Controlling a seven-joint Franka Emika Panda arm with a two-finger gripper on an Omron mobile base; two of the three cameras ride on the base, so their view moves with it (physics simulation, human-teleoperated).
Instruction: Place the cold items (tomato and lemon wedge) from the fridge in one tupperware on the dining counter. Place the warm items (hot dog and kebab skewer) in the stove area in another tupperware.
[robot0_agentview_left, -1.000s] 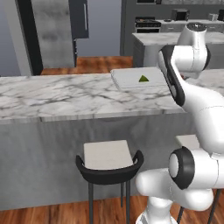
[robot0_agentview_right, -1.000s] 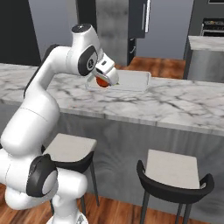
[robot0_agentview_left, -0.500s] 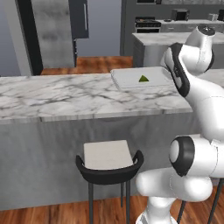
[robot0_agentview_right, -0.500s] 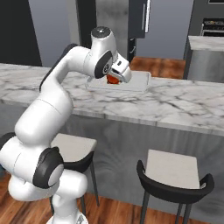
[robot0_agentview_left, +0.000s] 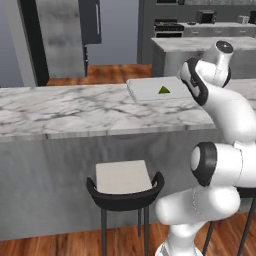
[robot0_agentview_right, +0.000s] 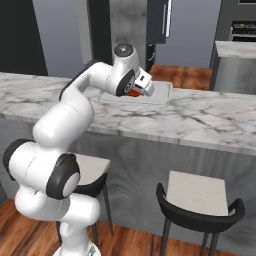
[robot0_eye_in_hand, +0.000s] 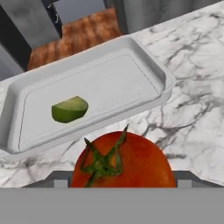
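The arm has swung nearer the tupperware (robot0_eye_in_hand: 164, 76) (lemon wedge (robot0_eye_in_hand: 70, 109) inside). The gripper (robot0_agentview_right: 139, 89) pinches the round red tomato (robot0_eye_in_hand: 122, 161).

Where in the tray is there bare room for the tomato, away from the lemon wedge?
In the hand view, the tray floor is bare from the lemon wedge across to the far side wall. Only the wedge's corner is taken. The tomato, in the claw, hangs over bare marble counter beside the tray.
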